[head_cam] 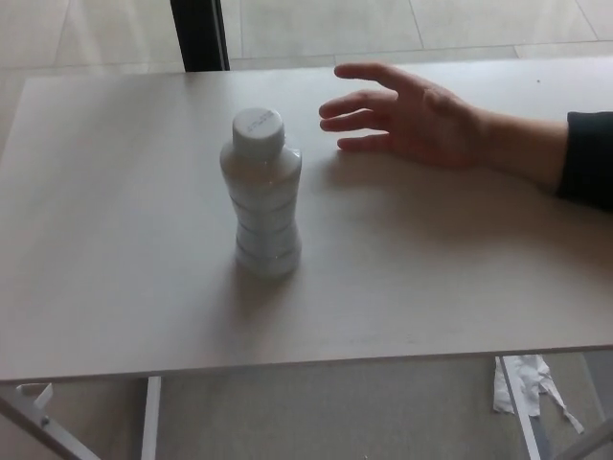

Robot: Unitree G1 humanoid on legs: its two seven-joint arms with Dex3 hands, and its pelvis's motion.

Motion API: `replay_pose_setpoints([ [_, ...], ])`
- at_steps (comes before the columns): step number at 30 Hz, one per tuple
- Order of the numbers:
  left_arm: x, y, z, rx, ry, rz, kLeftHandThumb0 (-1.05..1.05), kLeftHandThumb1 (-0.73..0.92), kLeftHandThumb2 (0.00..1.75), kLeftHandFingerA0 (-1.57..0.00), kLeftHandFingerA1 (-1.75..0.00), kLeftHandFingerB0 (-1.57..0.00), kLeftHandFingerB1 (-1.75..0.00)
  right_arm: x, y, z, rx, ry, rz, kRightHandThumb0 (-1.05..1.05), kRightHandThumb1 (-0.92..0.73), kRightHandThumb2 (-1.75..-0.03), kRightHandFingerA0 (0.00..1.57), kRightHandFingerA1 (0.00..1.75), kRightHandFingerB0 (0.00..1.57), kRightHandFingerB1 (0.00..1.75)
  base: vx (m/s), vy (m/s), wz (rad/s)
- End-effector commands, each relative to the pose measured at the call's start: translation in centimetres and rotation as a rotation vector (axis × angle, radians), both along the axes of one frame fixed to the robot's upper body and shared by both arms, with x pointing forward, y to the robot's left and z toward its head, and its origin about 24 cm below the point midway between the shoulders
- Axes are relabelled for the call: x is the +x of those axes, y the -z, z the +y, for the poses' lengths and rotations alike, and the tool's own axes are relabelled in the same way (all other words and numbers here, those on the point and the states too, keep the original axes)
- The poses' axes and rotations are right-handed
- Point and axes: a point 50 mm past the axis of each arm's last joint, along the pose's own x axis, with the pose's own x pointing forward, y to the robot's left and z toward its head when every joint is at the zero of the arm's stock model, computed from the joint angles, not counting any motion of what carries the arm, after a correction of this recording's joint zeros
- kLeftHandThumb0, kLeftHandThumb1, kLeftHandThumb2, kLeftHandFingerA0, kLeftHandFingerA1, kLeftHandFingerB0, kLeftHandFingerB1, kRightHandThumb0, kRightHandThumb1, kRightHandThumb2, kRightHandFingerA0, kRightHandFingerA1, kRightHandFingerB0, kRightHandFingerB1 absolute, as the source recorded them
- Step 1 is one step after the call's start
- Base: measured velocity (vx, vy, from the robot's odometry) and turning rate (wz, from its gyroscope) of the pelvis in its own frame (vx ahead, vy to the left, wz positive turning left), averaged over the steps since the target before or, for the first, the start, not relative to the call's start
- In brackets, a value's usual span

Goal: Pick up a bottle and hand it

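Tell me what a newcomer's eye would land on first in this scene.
First, the white bottle standing upright, capped, left of the middle of the pale table. Next, a person's hand reaching in from the right over the table's far side, open, palm up, apart from the bottle. Neither of the robot's hands shows.

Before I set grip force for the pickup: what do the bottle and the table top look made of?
The bottle looks like whitish, slightly translucent plastic with a matte white screw cap; its ribbed, waisted body suggests thin moulded walls. The table looks like pale wood or wood-grain laminate, smooth and matte, with faint grain lines; which one I cannot tell.
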Motion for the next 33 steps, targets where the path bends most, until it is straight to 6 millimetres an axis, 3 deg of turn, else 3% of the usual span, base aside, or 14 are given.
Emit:
replay_pose_setpoints([
  [1,1.0,2.6,-3.6,0.001,0.067,0.163,-0.78,0.44,0.9,-0.01,-0.37,0.0,-0.21,0.3,-0.6,-0.4,-0.024,0.005,-0.022,-0.62,-0.57,-0.57,0.46,0.62,0.28,0.43,0.0,0.0,0.0],
  [6,1.6,4.9,-6.9,0.001,0.175,0.239,-0.78,0.44,0.89,0.0,-0.36,0.0,-0.23,0.4,-0.8,-0.5,-0.026,0.005,-0.035,-0.69,-0.45,-0.86,0.48,0.68,0.21,0.51,0.0,0.0,0.0],
  [9,1.8,5.8,-7.9,0.001,0.184,0.263,-0.73,0.41,0.89,0.0,-0.39,0.0,-0.27,0.5,-0.9,-0.6,-0.02,0.009,-0.041,-0.71,-0.46,-0.85,0.46,0.67,0.24,0.52,0.0,0.0,0.0],
  [10,1.8,6.2,-8.4,0.001,0.196,0.274,-0.83,0.55,0.57,-0.02,-0.41,0.0,-0.29,0.5,-0.8,-0.5,-0.02,0.011,-0.041,-0.62,-0.56,-0.57,0.45,0.61,0.29,0.44,0.0,0.0,0.0],
  [13,2.1,7.0,-9.4,0.005,0.222,0.296,-0.73,0.4,0.89,0.0,-0.4,0.0,-0.25,0.7,-0.8,-0.4,-0.03,0.0,-0.043,-0.61,-0.57,-0.57,0.38,0.58,0.29,0.43,0.0,0.0,0.0],
  [14,2.2,7.8,-10.4,0.012,0.253,0.312,-0.83,0.53,0.57,0.0,-0.44,0.0,-0.25,0.7,-0.8,-0.5,-0.03,0.004,-0.042,-0.68,-0.45,-0.85,0.4,0.65,0.24,0.52,0.0,0.0,0.0],
  [15,2.3,8.5,-11.2,0.018,0.269,0.345,-0.81,0.45,0.89,0.0,-0.25,0.0,-0.13,0.7,-0.8,-0.4,-0.025,0.006,-0.044,-0.63,-0.56,-0.56,0.47,0.62,0.3,0.43,0.0,0.0,0.0],
  [18,2.4,9.7,-12.3,0.069,0.294,0.38,-0.87,0.49,0.89,0.0,-0.21,0.0,-0.08,0.8,-0.9,-0.3,-0.025,0.001,-0.049,-0.6,-0.57,-0.57,0.44,0.6,0.29,0.42,0.0,0.0,0.0],
  [24,3.1,10.9,-13.4,0.189,0.301,0.449,-0.87,0.49,0.91,-0.01,-0.23,0.0,-0.04,1.5,-0.9,0.0,-0.02,-0.006,-0.058,-0.67,-0.46,-0.84,0.45,0.66,0.26,0.51,0.0,0.0,0.0],
  [25,3.3,11.1,-13.6,0.188,0.299,0.464,-0.94,0.53,0.62,0.0,-0.36,0.0,-0.16,1.5,-0.9,0.1,-0.029,-0.01,-0.057,-0.66,-0.46,-0.84,0.48,0.67,0.26,0.5,0.0,0.0,0.0],
  [26,3.5,11.3,-13.6,0.165,0.298,0.486,-0.85,0.48,0.9,-0.01,-0.24,0.0,-0.04,1.6,-1.0,0.1,-0.029,-0.02,-0.067,-0.66,-0.46,-0.84,0.46,0.66,0.26,0.51,0.0,0.0,0.0],
  [27,3.6,11.4,-13.5,0.162,0.298,0.497,-0.89,0.5,0.6,0.0,-0.34,0.0,-0.12,1.6,-1.0,0.1,-0.029,-0.02,-0.07,-0.69,-0.46,-0.85,0.48,0.67,0.25,0.51,0.0,0.0,0.0],
  [28,3.6,11.6,-13.4,0.161,0.295,0.516,-0.84,0.48,0.9,-0.01,-0.22,0.0,0.0,1.7,-1.1,0.1,-0.031,-0.016,-0.075,-0.68,-0.45,-0.86,0.5,0.68,0.26,0.52,0.0,0.0,0.0],
  [33,3.2,12.8,-12.2,0.111,0.274,0.608,-0.81,0.46,0.87,0.0,-0.24,0.0,0.0,2.1,-1.5,0.1,-0.032,-0.016,-0.089,-0.56,-0.57,-0.57,0.52,0.59,0.33,0.39,0.0,0.0,0.0],
])
